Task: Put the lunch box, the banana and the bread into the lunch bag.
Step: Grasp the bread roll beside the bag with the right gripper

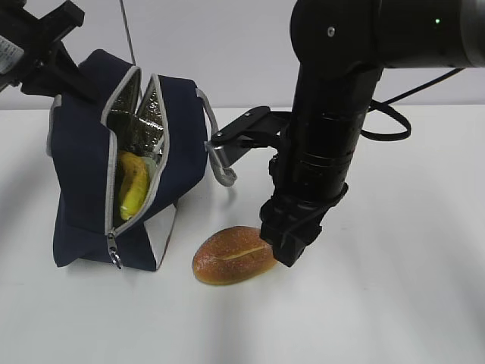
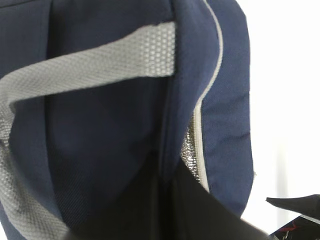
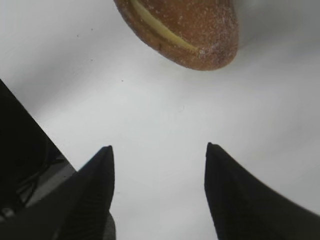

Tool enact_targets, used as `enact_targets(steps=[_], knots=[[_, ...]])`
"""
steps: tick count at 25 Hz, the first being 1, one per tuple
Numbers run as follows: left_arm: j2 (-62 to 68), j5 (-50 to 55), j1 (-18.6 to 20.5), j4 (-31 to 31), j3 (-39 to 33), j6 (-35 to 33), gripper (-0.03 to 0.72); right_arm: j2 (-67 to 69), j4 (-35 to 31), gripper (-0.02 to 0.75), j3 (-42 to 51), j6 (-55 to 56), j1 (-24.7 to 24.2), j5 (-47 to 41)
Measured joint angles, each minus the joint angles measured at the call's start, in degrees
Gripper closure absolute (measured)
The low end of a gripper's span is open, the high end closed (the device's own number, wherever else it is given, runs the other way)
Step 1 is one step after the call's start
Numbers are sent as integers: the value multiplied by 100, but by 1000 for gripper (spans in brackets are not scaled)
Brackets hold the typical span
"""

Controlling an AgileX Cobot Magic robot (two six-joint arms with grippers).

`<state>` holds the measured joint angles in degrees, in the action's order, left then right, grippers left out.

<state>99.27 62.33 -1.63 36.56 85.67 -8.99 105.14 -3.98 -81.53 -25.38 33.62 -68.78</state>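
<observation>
**Banana in, bread still out, lunch box not to be seen**

Nearest the camera in the exterior view lies the oval golden-brown glossy bread roll [image 1: 232, 256] with a slit along its top, on the white tabletop [image 1: 394, 303] and outside the bag. The right claw [image 3: 159, 155] hangs just beside it, on the side away from the bag, jaws standing apart with nothing between them. The right wrist view shows bare tabletop between the two dark fingers [image 3: 95, 190] and the roll just ahead of their tips, not yet between them. So the bread step looks to be in hand but no grasp is made.

Farther back, beyond the roll from that claw, stands the large navy-blue fabric lunch bag [image 1: 83, 189] with grey zipper and silvery lining, its mouth gaping toward the claw. Inside it the curved yellow banana [image 1: 135, 186] shows plainly, so that item seems done.

The green-lidded lunch box is not visible; it may lie deeper in the bag, but I cannot tell.

Farthest, at the bag's top rear edge, the left claw [image 1: 34, 53] is closed; it appears to hold the bag up by its fabric or grey webbing handle [image 2: 90, 62], though which cannot be told.
</observation>
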Motion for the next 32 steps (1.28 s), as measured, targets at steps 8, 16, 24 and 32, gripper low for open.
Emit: enact_targets(steps=[8,16,24,32], knots=[[0,0,0,0,0,-38,691,0,156,313,0,-1668,0,850],[0,0,0,0,0,-38,691,14,-537,113,0,-3158,0,1377],[0,4,0,0,0,-115,691,342,-547,79,7,-3815,0,1633],[0,4,0,0,0,-124,691,756,-514,80,7,-4265,0,2081]])
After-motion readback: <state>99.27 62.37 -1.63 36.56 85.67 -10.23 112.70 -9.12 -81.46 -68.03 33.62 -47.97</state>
